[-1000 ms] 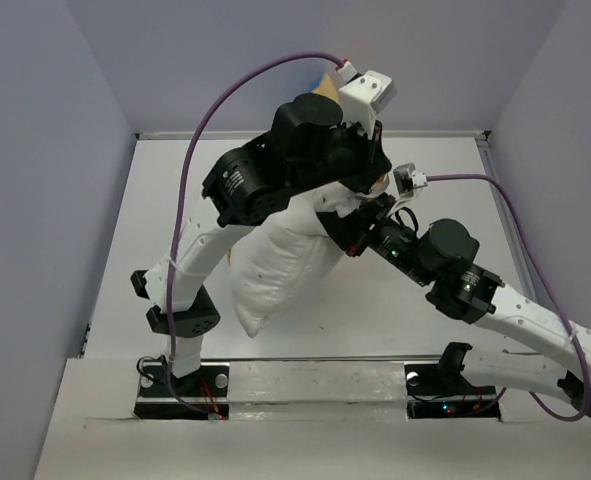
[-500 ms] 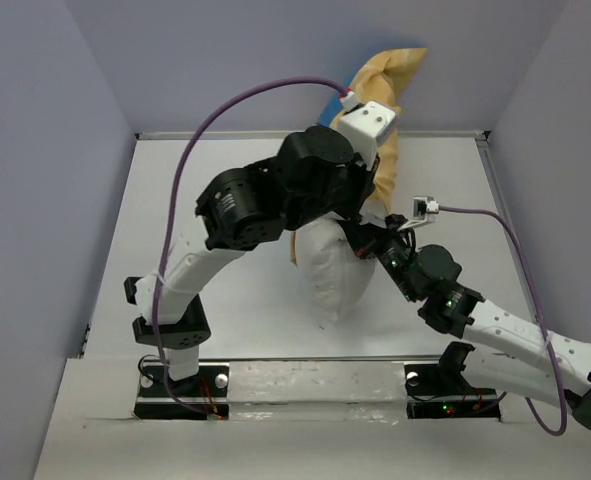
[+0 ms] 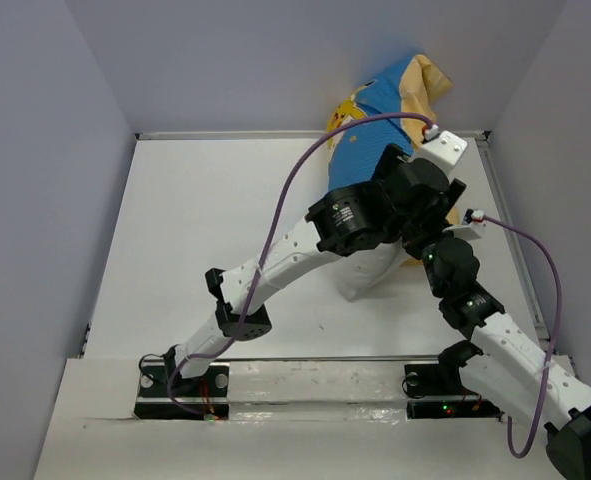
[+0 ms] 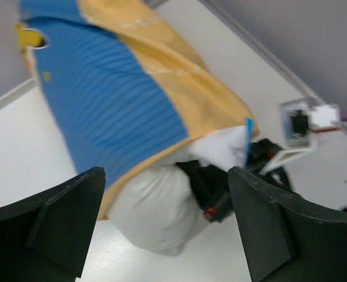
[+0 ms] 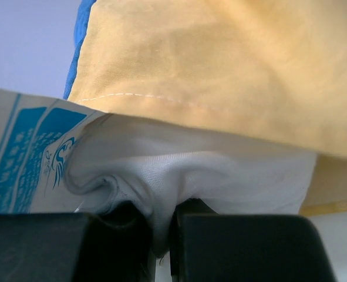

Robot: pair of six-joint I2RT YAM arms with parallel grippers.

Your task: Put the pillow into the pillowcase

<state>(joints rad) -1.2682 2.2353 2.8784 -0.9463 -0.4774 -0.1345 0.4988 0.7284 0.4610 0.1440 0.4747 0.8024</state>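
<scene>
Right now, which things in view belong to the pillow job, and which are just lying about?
Job: pillow, partly inside the pillowcase; right pincer, shut on the pillow's white fabric; left pincer, open.
Just there: table; purple cables.

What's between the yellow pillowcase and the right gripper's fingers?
The pillow: its bunched white fabric hangs below the pillowcase and is pinched by the right gripper. Right wrist view shows it.
</scene>
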